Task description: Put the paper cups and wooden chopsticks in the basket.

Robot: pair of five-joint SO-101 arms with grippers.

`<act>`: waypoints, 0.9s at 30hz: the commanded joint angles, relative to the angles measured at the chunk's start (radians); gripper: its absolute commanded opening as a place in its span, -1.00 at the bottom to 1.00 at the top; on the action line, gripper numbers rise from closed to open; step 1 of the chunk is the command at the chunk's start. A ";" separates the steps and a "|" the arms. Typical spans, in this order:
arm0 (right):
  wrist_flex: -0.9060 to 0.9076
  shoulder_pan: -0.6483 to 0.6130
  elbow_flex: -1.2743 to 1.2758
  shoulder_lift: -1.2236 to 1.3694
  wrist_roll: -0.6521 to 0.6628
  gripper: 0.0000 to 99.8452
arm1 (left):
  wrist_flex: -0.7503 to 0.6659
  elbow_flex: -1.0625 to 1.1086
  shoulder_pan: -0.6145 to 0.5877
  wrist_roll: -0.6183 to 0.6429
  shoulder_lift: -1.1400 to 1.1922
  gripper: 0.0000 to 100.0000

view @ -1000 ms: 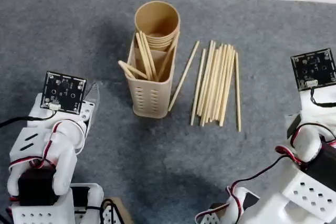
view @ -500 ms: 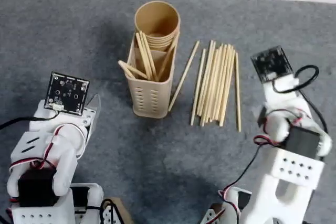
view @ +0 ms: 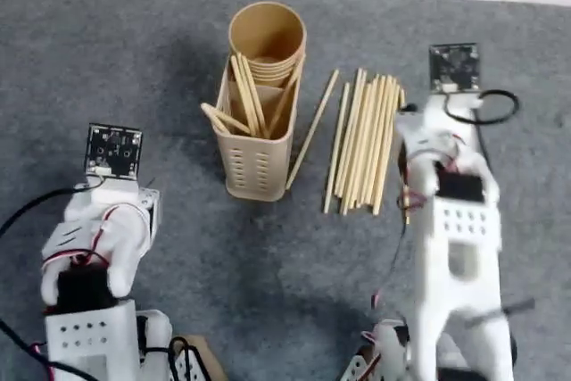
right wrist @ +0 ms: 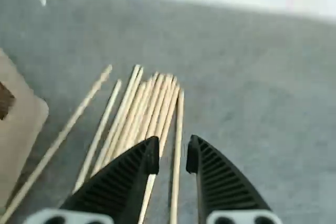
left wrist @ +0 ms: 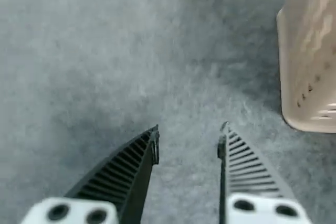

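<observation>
lower the right gripper [right wrist: 172,156], fingers narrowly parted, astride the outermost of the wooden chopsticks [right wrist: 152,103], then close; left gripper [left wrist: 189,142] hangs with fingers spread.

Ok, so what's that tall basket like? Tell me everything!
The basket is a tall beige box, plastic by the look, with rounded corners and rows of little holes in its side. It stands upright on the grey mat. Inside, a stack of paper cups sits in the back part and a few chopsticks lean in the front part.
</observation>
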 commanded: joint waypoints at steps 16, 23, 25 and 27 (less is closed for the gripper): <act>-0.036 0.001 -0.213 0.581 -0.020 -0.80 | -0.143 0.124 -0.007 0.043 -0.008 -0.59; -0.033 -0.002 -0.211 0.604 -0.021 -0.80 | -0.143 0.124 -0.007 0.043 -0.008 -0.59; -0.033 -0.004 -0.208 0.575 -0.021 -0.79 | -0.144 0.124 -0.007 0.043 -0.008 -0.59; -0.033 -0.015 -0.208 0.541 -0.041 -0.79 | -0.146 0.124 -0.007 0.043 -0.008 -0.59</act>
